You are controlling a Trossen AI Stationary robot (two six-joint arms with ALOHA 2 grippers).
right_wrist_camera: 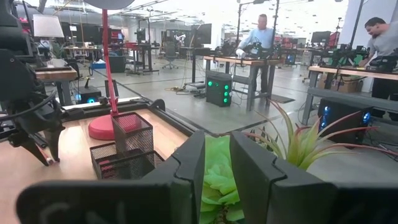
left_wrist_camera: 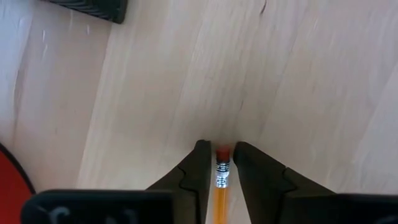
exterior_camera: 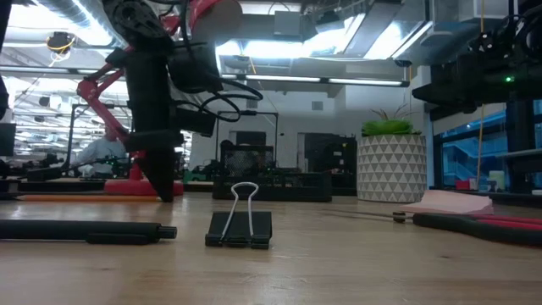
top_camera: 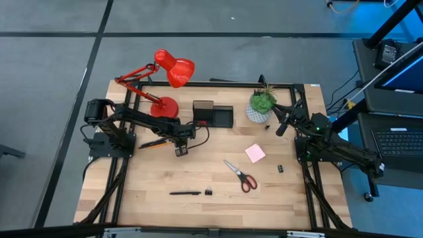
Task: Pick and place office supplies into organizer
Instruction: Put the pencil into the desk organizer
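1. Left gripper [left_wrist_camera: 219,163] jaws are closing on the orange wooden pencil [left_wrist_camera: 221,180] at its eraser end, low over the table [left_wrist_camera: 298,74], ready to grip it.
2. Black mesh organizer [top_camera: 213,114] lies just beyond the jaws.
3. Right gripper [right_wrist_camera: 216,155] waits by the plant, jaws slightly parted, empty.

Showing orange on the pencil [left_wrist_camera: 221,196] with its red eraser, pink on the sticky-note pad [top_camera: 255,153], red on the scissors [top_camera: 246,181] handles, black on the organizer [top_camera: 213,114], pale wood on the table [top_camera: 211,198].

I see the black mesh organizer [top_camera: 213,114] upper centre, red-handled scissors [top_camera: 241,175] lower right, black pen [top_camera: 185,193] lower left of those.
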